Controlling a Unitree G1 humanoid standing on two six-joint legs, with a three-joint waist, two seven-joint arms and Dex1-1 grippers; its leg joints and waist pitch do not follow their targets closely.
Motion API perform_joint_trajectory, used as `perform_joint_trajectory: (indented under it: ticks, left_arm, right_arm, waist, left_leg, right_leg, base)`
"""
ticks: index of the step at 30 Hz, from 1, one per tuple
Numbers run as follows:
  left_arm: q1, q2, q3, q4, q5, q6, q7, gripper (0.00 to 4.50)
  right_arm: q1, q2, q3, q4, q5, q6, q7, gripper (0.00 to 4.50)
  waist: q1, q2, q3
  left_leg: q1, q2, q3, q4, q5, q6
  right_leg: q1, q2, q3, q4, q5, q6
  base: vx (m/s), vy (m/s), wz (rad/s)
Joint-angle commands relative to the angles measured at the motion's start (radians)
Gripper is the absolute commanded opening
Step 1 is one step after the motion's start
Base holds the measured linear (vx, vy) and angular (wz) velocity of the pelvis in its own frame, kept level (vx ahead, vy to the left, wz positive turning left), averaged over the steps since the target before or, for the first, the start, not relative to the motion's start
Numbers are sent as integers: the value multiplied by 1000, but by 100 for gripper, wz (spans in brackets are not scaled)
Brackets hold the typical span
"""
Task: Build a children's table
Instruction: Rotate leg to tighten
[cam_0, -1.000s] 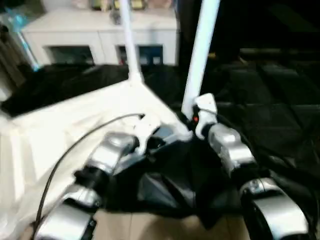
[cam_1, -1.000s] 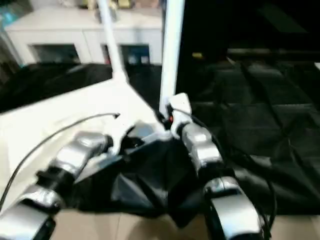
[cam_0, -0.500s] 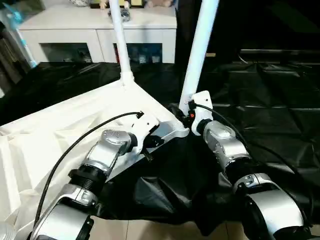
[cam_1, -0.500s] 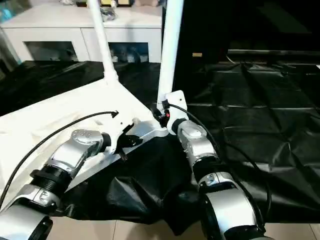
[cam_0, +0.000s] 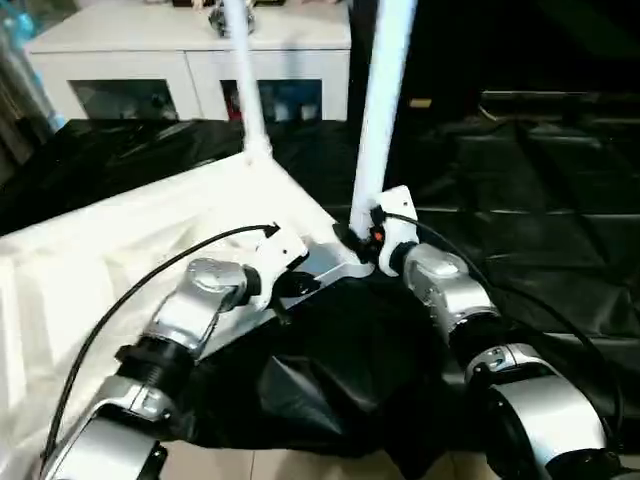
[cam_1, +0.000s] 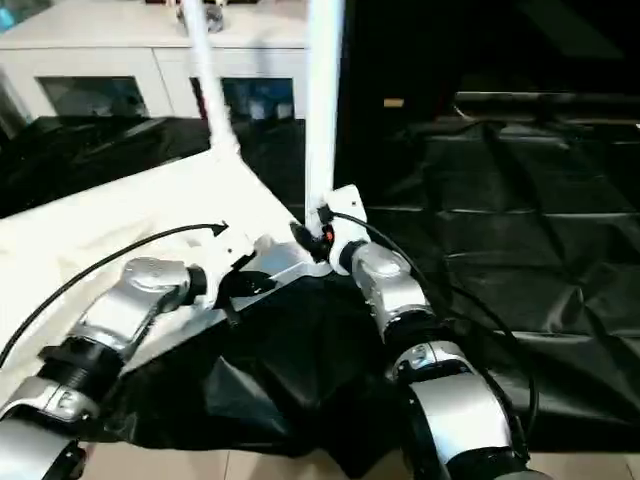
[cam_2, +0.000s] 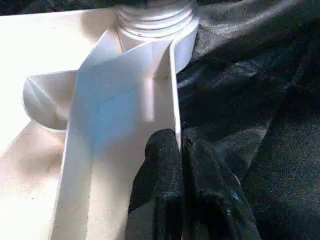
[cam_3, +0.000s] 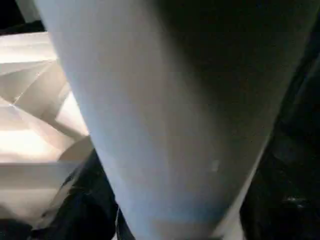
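The children's table top (cam_0: 120, 250) lies upside down on the black cloth, ribbed side up. Two white legs stand upright in its corner sockets: one at the far corner (cam_0: 245, 80), one at the near corner (cam_0: 380, 100). My left gripper (cam_2: 179, 142) is shut on the thin rim wall of the top, just short of the near corner socket (cam_2: 157, 22); it also shows in the head view (cam_0: 292, 287). My right gripper (cam_0: 362, 235) sits at the foot of the near leg, which looms very close in the right wrist view (cam_3: 180, 115).
The black-draped work table (cam_0: 540, 200) stretches to the right and behind. A white glass-door cabinet (cam_0: 190, 60) stands at the back. A black cable (cam_0: 150, 280) arcs over my left forearm. Pale floor (cam_0: 300, 465) shows below the table's front edge.
The head camera has shifted and tilted a little. Both arms stay at the near corner, and the top and both legs keep their places.
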Motion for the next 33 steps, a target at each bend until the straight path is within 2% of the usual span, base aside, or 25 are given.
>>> perform_joint_trajectory:
  ticks: [1, 3, 4, 6, 10, 15, 20, 23, 29, 30, 33]
  left_arm:
    - [12, -8, -53, -20, 3, -25, -48, 0]
    - [15, 0, -51, -27, 0, -30, -55, 0]
    - [18, 4, -51, -33, -2, -30, -62, 0]
    - [24, 13, -51, -42, -4, -36, -77, 0]
    - [48, 49, -56, -72, -25, -53, -154, 0]
    - [71, 98, -59, -95, -52, -99, -247, 0]
    - [82, 142, -69, -97, -66, -145, -336, 0]
    - [84, 152, -76, -94, -69, -162, -365, 0]
    - [91, 163, -94, -85, -68, -185, -414, 0]
    - [91, 162, -94, -81, -66, -189, -413, 0]
    - [86, 160, -95, -64, -59, -206, -418, 0]
  right_arm:
    - [-1, 16, 31, 26, -8, 38, 66, 340]
    - [-5, 9, 35, 15, -7, 39, 96, 350]
    - [-6, 4, 39, 6, -8, 35, 115, 350]
    - [-4, -4, 48, -12, -10, 31, 146, 385]
    - [23, -42, 86, -89, -21, -9, 253, 405]
    - [64, -94, 102, -182, -3, -6, 404, 405]
    - [128, -187, 156, -308, 8, 15, 577, 405]
    - [145, -211, 169, -336, 3, 23, 617, 405]
    - [164, -241, 197, -371, -22, 57, 662, 405]
    - [166, -242, 197, -373, -22, 60, 663, 389]
    - [178, -249, 216, -400, -24, 73, 672, 376]
  waist:
    - [1, 0, -50]
    - [2, -3, -54]
    - [2, -4, -56]
    - [5, -2, -54]
    - [9, 1, -52]
    - [14, 0, -55]
    - [29, -1, -53]
    - [35, 1, -54]
    - [43, 1, -50]
    - [43, 0, -49]
    - [44, 2, -50]
  left_leg:
    - [-5, 21, 4, -58, -39, 83]
    - [-6, 18, 5, -50, 6, 112]
    - [-7, 17, 6, -47, 16, 122]
    - [-9, 19, 8, -45, 16, 147]
    - [-6, 27, 11, -47, -27, 137]
    - [-7, 25, 11, -40, 15, 157]
    - [-4, 26, 13, -39, 1, 160]
    - [-4, 26, 13, -39, -1, 156]
    - [-3, 28, 13, -44, -71, 104]
    - [-2, 27, 13, -45, -86, 94]
    - [-2, 26, 12, -45, -83, 84]
  right_leg:
    - [47, -55, 47, -52, 123, -271]
    - [47, -53, 48, -44, 206, -286]
    - [48, -52, 47, -42, 227, -289]
    - [44, -54, 44, -41, 232, -296]
    - [43, -54, 43, -44, 156, -292]
    - [43, -50, 43, -35, 219, -301]
    - [41, -49, 43, -38, 191, -289]
    - [40, -49, 44, -36, 187, -290]
    - [38, -52, 47, -42, 93, -281]
    - [38, -51, 48, -44, 77, -278]
    - [39, -49, 49, -43, 86, -272]
  base:
    - [0, 0, 0]
    - [0, 0, 0]
    - [0, 0, 0]
    - [0, 0, 0]
    - [0, 0, 0]
    - [0, 0, 0]
    - [0, 0, 0]
    - [0, 0, 0]
    - [0, 0, 0]
    - [0, 0, 0]
    - [0, 0, 0]
